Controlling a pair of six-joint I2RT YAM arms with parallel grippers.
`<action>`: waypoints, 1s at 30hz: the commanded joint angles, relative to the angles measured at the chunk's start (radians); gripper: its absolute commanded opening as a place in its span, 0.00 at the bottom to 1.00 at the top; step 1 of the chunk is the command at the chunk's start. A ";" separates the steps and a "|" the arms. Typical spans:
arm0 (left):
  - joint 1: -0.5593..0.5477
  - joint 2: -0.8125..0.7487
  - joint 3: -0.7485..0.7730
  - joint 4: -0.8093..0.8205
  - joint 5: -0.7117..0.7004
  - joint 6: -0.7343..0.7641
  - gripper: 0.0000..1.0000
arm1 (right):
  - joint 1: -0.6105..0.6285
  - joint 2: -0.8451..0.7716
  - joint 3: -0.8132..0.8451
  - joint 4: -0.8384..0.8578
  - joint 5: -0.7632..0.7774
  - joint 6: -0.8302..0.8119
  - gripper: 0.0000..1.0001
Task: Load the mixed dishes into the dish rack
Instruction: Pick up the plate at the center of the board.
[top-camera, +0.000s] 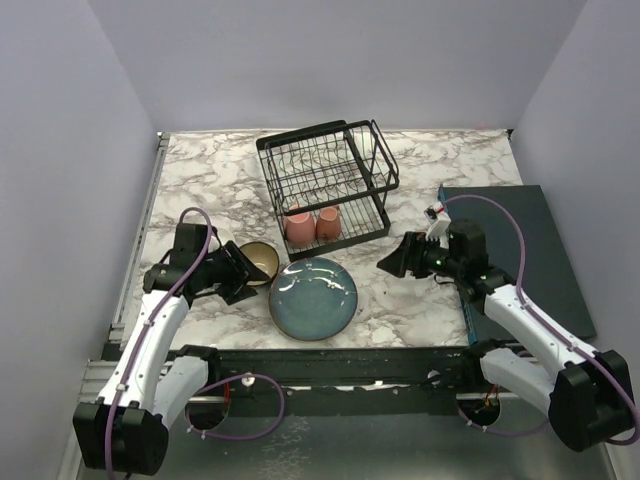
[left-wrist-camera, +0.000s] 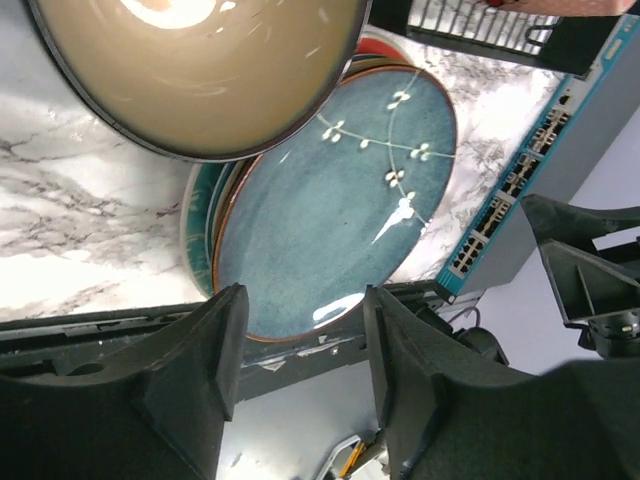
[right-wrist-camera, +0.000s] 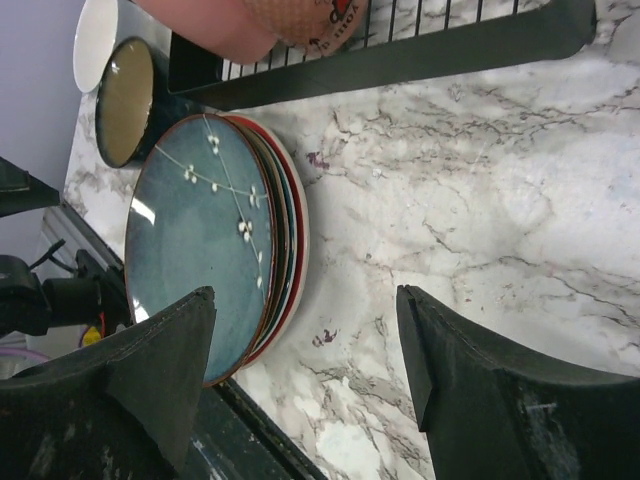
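A stack of plates (top-camera: 313, 297) lies in front of the dish rack (top-camera: 325, 180), with a dark teal-blue flowered plate (left-wrist-camera: 330, 190) on top and a red rim lower down (right-wrist-camera: 300, 215). Two pink mugs (top-camera: 298, 228) (top-camera: 328, 222) stand in the rack's lower tray. A dark bowl with a tan inside (top-camera: 260, 262) sits left of the stack. Beside it shows a white bowl's edge (right-wrist-camera: 95, 40). My left gripper (top-camera: 243, 280) (left-wrist-camera: 300, 340) is open just left of the dark bowl, with nothing between its fingers. My right gripper (top-camera: 385, 266) (right-wrist-camera: 305, 300) stands open over the marble, right of the stack.
A dark teal flat slab (top-camera: 520, 250) lies at the right under my right arm. The rack's black lower frame (right-wrist-camera: 400, 60) runs behind the plates. A black rail (top-camera: 330, 365) lines the table's near edge.
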 joint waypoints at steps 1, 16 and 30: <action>-0.036 -0.044 -0.044 -0.027 -0.085 -0.092 0.59 | 0.004 0.025 0.013 -0.021 -0.071 0.016 0.79; -0.369 0.076 -0.146 0.083 -0.377 -0.264 0.79 | 0.017 0.036 -0.041 0.035 -0.082 0.030 0.79; -0.395 0.225 -0.192 0.277 -0.348 -0.221 0.81 | 0.017 0.026 -0.070 0.035 -0.087 0.034 0.80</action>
